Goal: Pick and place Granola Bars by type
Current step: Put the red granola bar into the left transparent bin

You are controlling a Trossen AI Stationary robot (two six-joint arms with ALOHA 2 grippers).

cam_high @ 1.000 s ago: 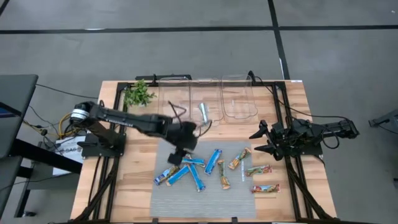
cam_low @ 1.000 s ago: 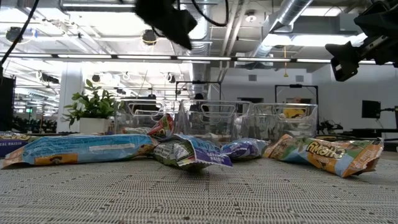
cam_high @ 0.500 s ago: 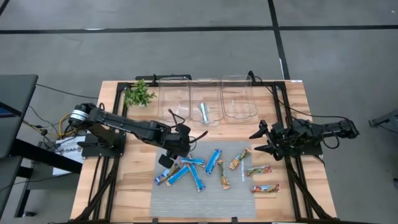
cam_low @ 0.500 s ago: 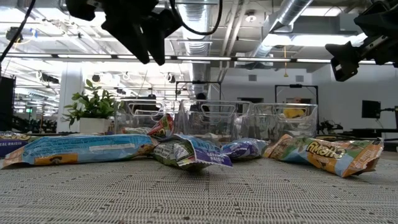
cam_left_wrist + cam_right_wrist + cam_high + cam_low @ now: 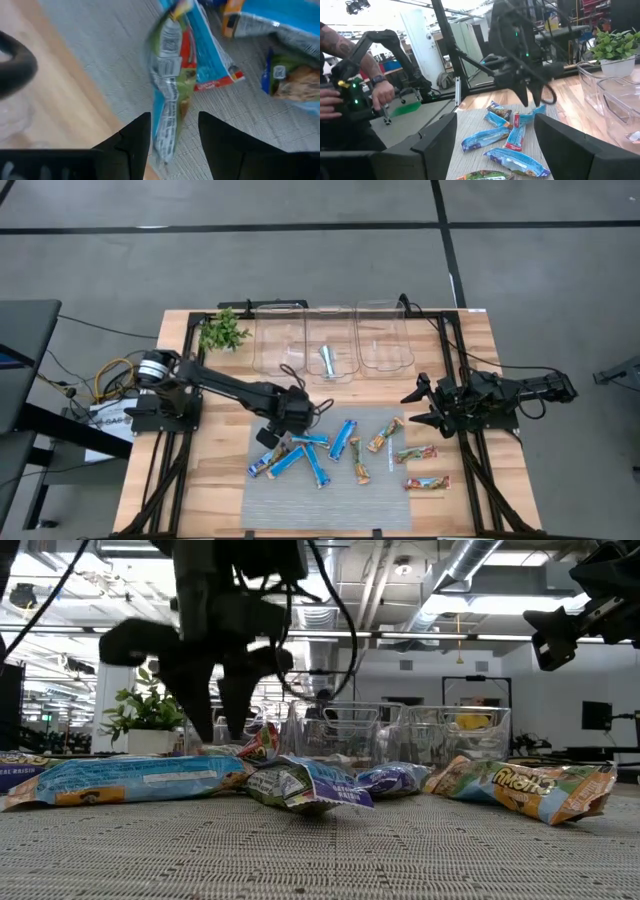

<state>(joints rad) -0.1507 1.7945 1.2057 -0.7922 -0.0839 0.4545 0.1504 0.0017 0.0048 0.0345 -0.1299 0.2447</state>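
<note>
Several Granola Bars lie on the grey mat [image 5: 330, 490]: blue ones [image 5: 343, 438] at its left and middle, tan ones [image 5: 415, 452] at its right. One blue bar [image 5: 326, 360] lies in the middle clear bin. My left gripper [image 5: 278, 438] points down, open, at the mat's far left corner. Its fingers [image 5: 145, 130] stand on either side of one end of a bar with a green, red and blue wrapper [image 5: 172, 75]; whether they touch it cannot be told. In the low view the gripper [image 5: 218, 730] hangs just above the bars. My right gripper [image 5: 415, 408] waits open at the table's right.
Three clear bins [image 5: 385, 340] stand in a row at the table's far side, with a small green plant [image 5: 222, 330] to their left. A person's hands [image 5: 375, 95] show beyond the table in the right wrist view. Bare wood [image 5: 215, 470] lies left of the mat.
My left gripper has come down from well above the table to just over the bars at the mat's far left corner, tipping from a slant until it points almost straight down. Its fingers have stayed apart. The bars have not moved.
</note>
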